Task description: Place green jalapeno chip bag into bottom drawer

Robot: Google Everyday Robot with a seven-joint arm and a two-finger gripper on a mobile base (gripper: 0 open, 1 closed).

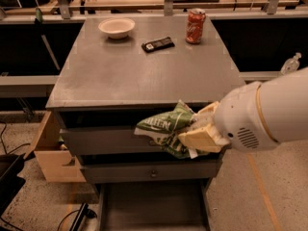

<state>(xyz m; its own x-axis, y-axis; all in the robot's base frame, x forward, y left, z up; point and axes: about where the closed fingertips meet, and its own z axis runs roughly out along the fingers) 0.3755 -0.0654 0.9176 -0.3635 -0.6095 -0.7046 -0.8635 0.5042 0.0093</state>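
The green jalapeno chip bag [162, 127] is held clear of any surface, just past the front edge of the cabinet top [144, 73] and level with the upper drawer front. The gripper [195, 127] is at the bag's right end, with its cream fingers [198, 139] closed on the foil from above and below. The bottom drawer [154, 208] is pulled out directly beneath, well below the bag. Step in hand is judged to be the lowering. The bag should be brought straight down, kept forward of the middle drawer's knob [153, 173], and centred over the tray before release. Release from low height is advised, since crinkly foil may slide or catch on a rim. Counted: one bag, one bowl [116, 27], one can [195, 26], one black bar [158, 44], three drawers, one gripper.
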